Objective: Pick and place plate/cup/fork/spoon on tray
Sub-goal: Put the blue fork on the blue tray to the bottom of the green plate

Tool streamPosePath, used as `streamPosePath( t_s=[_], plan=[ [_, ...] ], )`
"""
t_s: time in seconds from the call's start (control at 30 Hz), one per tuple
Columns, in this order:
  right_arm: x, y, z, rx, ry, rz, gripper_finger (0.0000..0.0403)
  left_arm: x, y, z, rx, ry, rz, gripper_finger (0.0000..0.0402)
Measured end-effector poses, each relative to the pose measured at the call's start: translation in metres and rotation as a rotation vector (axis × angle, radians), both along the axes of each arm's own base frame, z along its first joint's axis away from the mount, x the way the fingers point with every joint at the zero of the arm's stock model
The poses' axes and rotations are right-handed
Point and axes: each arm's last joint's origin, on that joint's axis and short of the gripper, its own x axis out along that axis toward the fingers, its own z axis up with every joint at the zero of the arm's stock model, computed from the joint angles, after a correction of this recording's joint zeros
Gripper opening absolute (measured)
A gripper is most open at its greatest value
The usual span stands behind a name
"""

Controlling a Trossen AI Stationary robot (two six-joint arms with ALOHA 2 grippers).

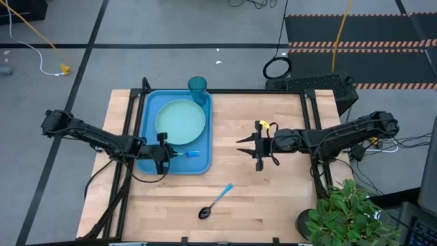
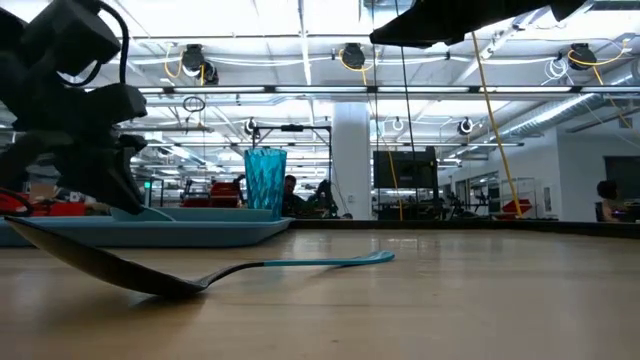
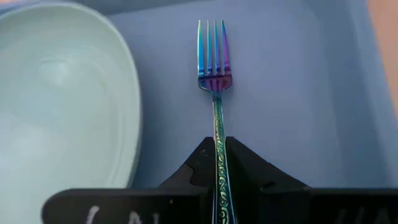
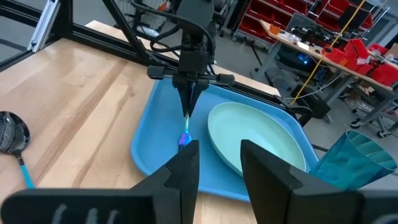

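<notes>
The blue tray lies on the table's left half. The mint-green plate rests in it. The teal cup stands upright at the tray's far right corner. My left gripper is over the tray's near part, shut on the fork, whose bluish-purple prongs point toward the table's right, beside the plate. The spoon lies on the wood near the front edge, its black bowl toward the near side. My right gripper is open and empty above the table's middle, right of the tray. My left gripper pinches the fork's handle between its two fingers, which lie along the fork. The fingers slant down from the table's left. The fork sticks out ahead of the fingertips, its head low over the tray floor; whether it touches the floor I cannot tell.
Bare wood lies between the tray and my right gripper and around the spoon. A potted plant stands at the table's near right corner. Black frame bars run along the table's sides.
</notes>
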Motion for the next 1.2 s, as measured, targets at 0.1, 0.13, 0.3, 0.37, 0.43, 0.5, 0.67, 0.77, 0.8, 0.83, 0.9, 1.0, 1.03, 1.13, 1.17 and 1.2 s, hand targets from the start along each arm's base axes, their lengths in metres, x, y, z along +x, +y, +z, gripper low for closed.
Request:
streamPosePath(
  t_s=[0.1, 0.13, 0.3, 0.37, 0.43, 0.5, 0.67, 0.77, 0.8, 0.83, 0.9, 1.0, 1.03, 1.13, 1.17, 1.2],
  plan=[
    [0.0, 0.0, 0.0, 0.002, 0.0, -0.001, 0.0112, 0.001, 0.003, 0.0, 0.009, 0.002, 0.003, 0.003],
    [0.0, 0.0, 0.0, 0.002, 0.0, 0.0, 0.0112, 0.0, 0.004, 0.0, 0.011, 0.008, 0.008, 0.003],
    [0.0, 0.0, 0.0, 0.005, 0.0, -0.001, 0.0112, 0.002, 0.007, -0.004, 0.009, 0.036, 0.015, 0.003],
    [0.0, 0.0, 0.0, 0.006, 0.0, -0.001, 0.0112, 0.003, 0.007, -0.007, 0.017, 0.056, 0.01, 0.0031],
    [0.0, 0.0, 0.0, 0.006, 0.0, -0.001, 0.0112, 0.003, 0.007, -0.01, 0.022, 0.077, 0.009, 0.0031],
    [0.0, 0.0, 0.0, 0.006, 0.0, -0.001, 0.0112, 0.004, 0.007, -0.013, 0.034, 0.1, 0.014, 0.0031],
    [0.0, 0.0, 0.0, 0.004, 0.0, 0.0, 0.0112, 0.006, 0.008, -0.019, 0.063, 0.13, 0.027, 0.0031],
    [0.0, 0.0, 0.0, 0.004, 0.0, 0.0, 0.0112, 0.007, 0.008, -0.02, 0.066, 0.134, 0.029, 0.0037],
    [0.0, 0.0, 0.0, 0.004, 0.0, 0.0, 0.0112, 0.007, 0.008, -0.02, 0.066, 0.134, 0.029, 0.0042],
    [0.0, 0.0, 0.0, 0.004, 0.0, 0.0, 0.0112, 0.007, 0.008, -0.02, 0.065, 0.134, 0.031, 0.0047],
    [0.0, 0.0, 0.0, 0.003, 0.0, 0.0, 0.0112, 0.007, 0.008, -0.02, 0.067, 0.132, 0.039, 0.0058],
    [0.0, 0.0, 0.0, 0.003, 0.0, 0.0, 0.0112, 0.007, 0.008, -0.02, 0.065, 0.126, 0.066, 0.0073],
    [0.0, 0.0, 0.0, 0.003, 0.0, 0.0, 0.0112, 0.007, 0.008, -0.02, 0.065, 0.125, 0.07, 0.0078],
    [0.0, 0.0, 0.0, 0.003, 0.0, 0.0, 0.0112, 0.007, 0.009, -0.02, 0.054, 0.119, 0.088, 0.0089],
    [0.0, 0.0, 0.0, 0.003, 0.0, 0.0, 0.0112, 0.007, 0.008, -0.02, 0.05, 0.117, 0.092, 0.0091],
    [0.0, 0.0, 0.0, 0.003, 0.0, 0.0, 0.0112, 0.007, 0.008, -0.019, 0.045, 0.115, 0.093, 0.0093]
  ],
)
